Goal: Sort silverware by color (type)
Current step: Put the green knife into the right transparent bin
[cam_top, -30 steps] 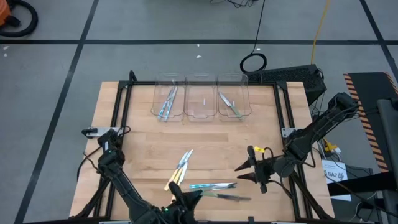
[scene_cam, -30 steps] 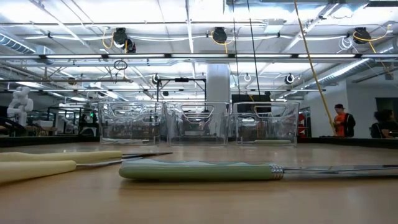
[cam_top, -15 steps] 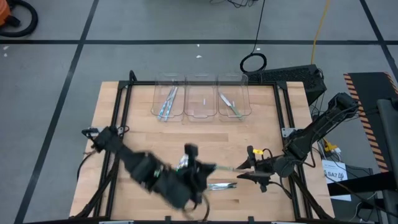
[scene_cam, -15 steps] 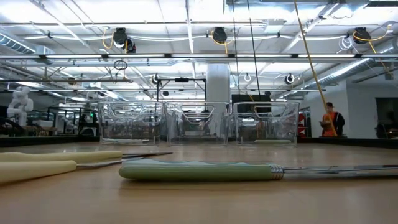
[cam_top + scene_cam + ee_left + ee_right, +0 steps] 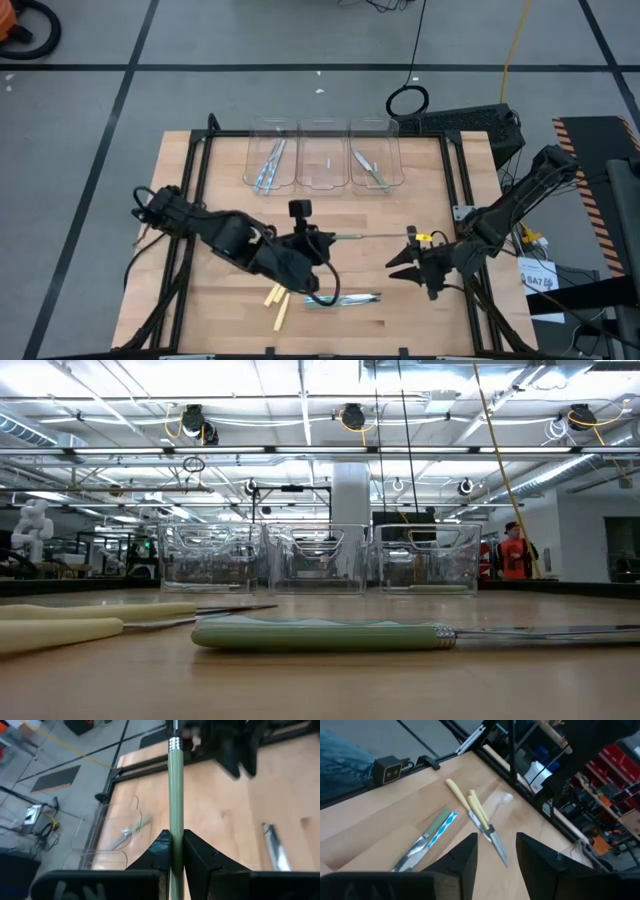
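High view: the left claw (image 5: 318, 240) is over the middle of the bench (image 5: 430, 310), closed on a green-handled utensil (image 5: 355, 237) held level, its silvery end pointing toward the right claw (image 5: 408, 263). The right claw waits at the bench's right side, fingers apart and empty. Three pale yellow utensils (image 5: 276, 303) and a blue-and-green pair (image 5: 345, 298) lie near the front edge. At the back, three clear bins (image 5: 323, 155) stand; the outer two hold utensils.
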`<state>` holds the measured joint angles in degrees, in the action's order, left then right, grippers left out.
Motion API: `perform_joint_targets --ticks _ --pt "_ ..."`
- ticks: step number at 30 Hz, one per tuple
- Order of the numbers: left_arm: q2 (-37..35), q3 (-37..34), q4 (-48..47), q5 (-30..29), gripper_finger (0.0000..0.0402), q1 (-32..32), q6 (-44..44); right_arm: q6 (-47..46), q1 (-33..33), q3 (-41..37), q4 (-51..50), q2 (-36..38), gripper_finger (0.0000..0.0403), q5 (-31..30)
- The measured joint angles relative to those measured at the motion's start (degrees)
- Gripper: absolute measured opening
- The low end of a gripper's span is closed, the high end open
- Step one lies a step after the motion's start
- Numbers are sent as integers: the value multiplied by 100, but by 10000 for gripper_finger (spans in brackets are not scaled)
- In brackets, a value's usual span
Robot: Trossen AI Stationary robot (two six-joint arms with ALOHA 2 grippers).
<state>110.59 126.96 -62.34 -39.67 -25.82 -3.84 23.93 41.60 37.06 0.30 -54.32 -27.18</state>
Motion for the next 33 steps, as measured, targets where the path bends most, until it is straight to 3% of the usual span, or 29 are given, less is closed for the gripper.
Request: perform_joint_targets --ticks 5,8,11,15,18,21,24,26,30,33 --pt "-109 -1406 459 -364 33 97 -315 120 0 0 -98 331 130 0" --pt "-750 -2701 1201 -722 33 94 -753 126 0 0 -315 462 130 0" --pt "-1592 -4378 2843 -860 33 16 -873 127 0 0 -483 544 130 0" --pt "-2411 -6320 5648 -832 33 -79 -299 291 -12 0 -533 557 130 1" --pt "-2641 -7449 7815 -744 33 -16 278 285 -94 0 -500 552 130 31" --pt "-2561 -8474 9834 -141 33 148 781 112 -254 0 -488 519 130 82" --pt "-2334 -9166 11870 363 33 350 841 -72 -483 0 -465 458 130 525" --pt "-2124 -9446 12611 506 33 439 803 -215 -648 1 -274 367 130 794" --pt "-1531 -9409 13796 1081 33 471 795 -429 -932 2 443 65 130 801" --pt "-965 -9091 14370 1179 33 467 966 -438 -1139 2 1174 -278 130 978"
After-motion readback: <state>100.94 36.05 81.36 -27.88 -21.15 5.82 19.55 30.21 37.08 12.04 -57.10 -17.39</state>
